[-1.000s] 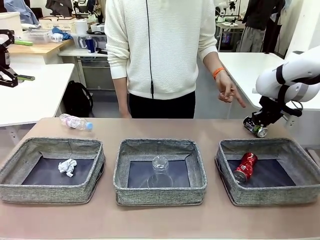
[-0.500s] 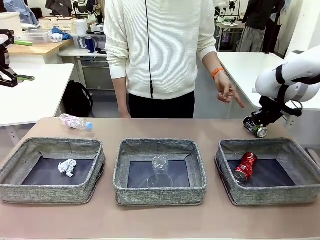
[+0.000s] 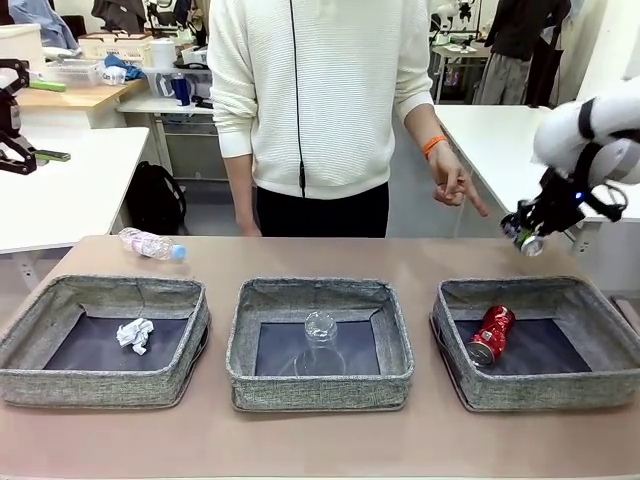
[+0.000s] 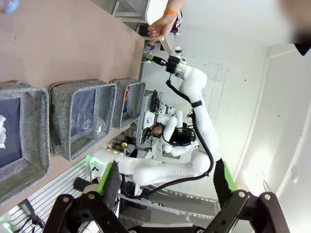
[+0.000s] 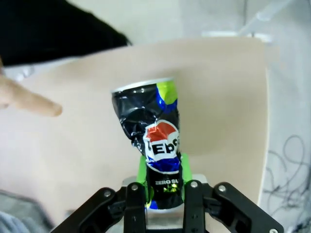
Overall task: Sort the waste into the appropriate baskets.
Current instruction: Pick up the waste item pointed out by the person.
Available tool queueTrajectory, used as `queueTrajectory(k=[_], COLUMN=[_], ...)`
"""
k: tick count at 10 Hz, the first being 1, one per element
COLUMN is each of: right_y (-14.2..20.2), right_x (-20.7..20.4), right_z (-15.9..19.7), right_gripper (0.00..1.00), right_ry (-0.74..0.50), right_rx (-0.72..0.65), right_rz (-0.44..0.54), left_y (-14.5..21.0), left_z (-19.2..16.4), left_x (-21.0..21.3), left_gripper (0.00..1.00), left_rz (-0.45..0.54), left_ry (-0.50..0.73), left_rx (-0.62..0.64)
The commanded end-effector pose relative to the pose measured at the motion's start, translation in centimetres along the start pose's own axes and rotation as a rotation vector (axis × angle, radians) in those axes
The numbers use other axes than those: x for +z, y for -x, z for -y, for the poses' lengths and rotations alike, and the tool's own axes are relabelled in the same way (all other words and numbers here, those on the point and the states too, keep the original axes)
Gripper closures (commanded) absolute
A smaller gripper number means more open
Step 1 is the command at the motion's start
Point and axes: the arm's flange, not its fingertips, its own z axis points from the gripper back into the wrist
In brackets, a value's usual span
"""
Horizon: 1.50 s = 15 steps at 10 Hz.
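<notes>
My right gripper (image 3: 529, 237) is shut on the dark blue can (image 3: 524, 241), holding it in the air past the far right corner of the right basket (image 3: 540, 390). In the right wrist view the crushed dark blue can (image 5: 154, 136) stands between the green pads (image 5: 142, 171) of the right gripper (image 5: 163, 172). The red can (image 3: 490, 333) lies in the right basket. A clear plastic cup (image 3: 320, 338) lies in the middle basket (image 3: 320, 390) and a paper ball (image 3: 135, 333) in the left basket (image 3: 100, 385). The bottle (image 3: 150, 243) lies on the table at far left. My left gripper (image 4: 165, 179) is open and high off the table.
A person in a white sweater stands at the far side, one hand (image 3: 455, 185) pointing down towards the can; that finger (image 5: 29, 102) shows beside the can in the right wrist view. White tables with clutter stand behind.
The right gripper has lifted the dark blue can off the table, up and slightly right. Everything else is unchanged.
</notes>
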Motion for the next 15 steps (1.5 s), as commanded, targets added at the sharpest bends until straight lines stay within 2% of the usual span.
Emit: queueTrajectory(k=[1,3,4,5,6,7,9,10,11,12,15], right_y=[3.1,7.2,9.6,13.0,15.0,9.5,9.5,12.7,12.9,13.0,16.0], right_x=[6.8,12.5,14.2,16.0,16.4,15.8,15.8,16.8,16.6,18.8,26.8], right_z=[-1.0,-3.6,-5.1,-7.3,-8.6,-5.2,-5.2,-6.8,-10.0,-14.2,-29.2], right_gripper=[1.00,1.00,0.84,0.84,0.84,0.84,0.84,0.71,0.71,0.71,0.71], right_ry=[0.056,-0.010,-0.005,-0.016,-0.021,-0.028,-0.028,-0.035,-0.215,-0.152,-0.096], right_rx=[-0.163,-0.164,-0.167,-0.128,-0.064,-0.135,-0.135,-0.105,-0.085,-0.084,-0.057], right_rz=[0.017,0.037,0.035,0.078,0.126,0.050,0.050,0.065,0.106,0.133,0.168], left_y=[0.2,0.2,0.2,0.2,0.2,0.2,0.2,0.2,0.2,0.2,0.2], left_z=[0.2,0.2,0.2,0.2,0.2,0.2,0.2,0.2,0.2,0.2,0.2], left_x=[0.1,0.1,0.1,0.1,0.1,0.1,0.1,0.1,0.1,0.1,0.1], left_gripper=[0.00,0.00,0.00,0.00,0.00,0.00,0.00,0.00,0.00,0.00,0.00], left_rz=[-0.004,-0.004,-0.004,-0.004,-0.004,-0.004,-0.004,-0.004,-0.004,-0.004,-0.004], left_ry=[0.014,0.014,0.014,0.014,0.014,0.014,0.014,0.014,0.014,0.014,0.014], left_rx=[-0.006,-0.006,-0.006,-0.006,-0.006,-0.006,-0.006,-0.006,-0.006,-0.006,-0.006])
